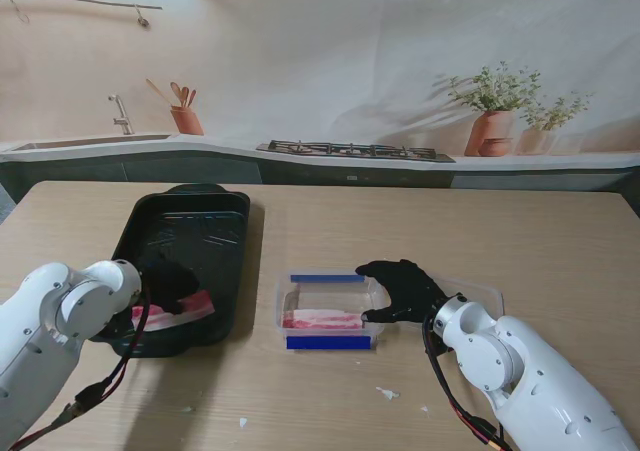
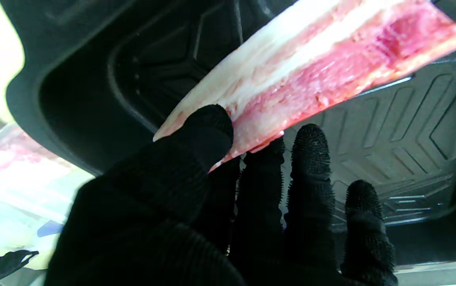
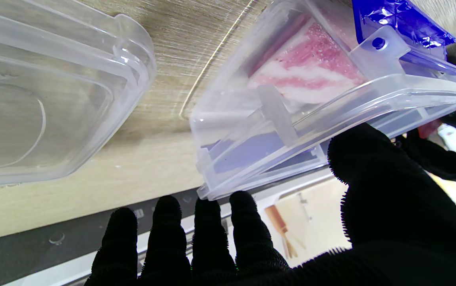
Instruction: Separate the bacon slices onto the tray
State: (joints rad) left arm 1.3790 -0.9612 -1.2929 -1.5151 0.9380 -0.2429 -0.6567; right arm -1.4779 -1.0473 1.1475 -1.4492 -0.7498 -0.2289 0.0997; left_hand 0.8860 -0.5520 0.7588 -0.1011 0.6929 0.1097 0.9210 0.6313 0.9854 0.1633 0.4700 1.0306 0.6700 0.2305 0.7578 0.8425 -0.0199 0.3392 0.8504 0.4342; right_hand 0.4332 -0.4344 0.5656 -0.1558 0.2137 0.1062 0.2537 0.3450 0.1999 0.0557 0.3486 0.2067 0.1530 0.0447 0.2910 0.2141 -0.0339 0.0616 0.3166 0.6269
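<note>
Left hand (image 1: 168,283) pinching 1 bacon slice (image 2: 311,67) over near end of black tray (image 1: 228,211). Lower flat, uncurl, then release. Right hand (image 1: 405,289) fingers spread, thumb bracing clear container (image 1: 330,314) holding remaining bacon (image 1: 322,319); hold steady.

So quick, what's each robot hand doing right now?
Left hand: shut on a bacon slice, over the black tray.
Right hand: fingers apart, resting against the clear container, gripping nothing.
</note>
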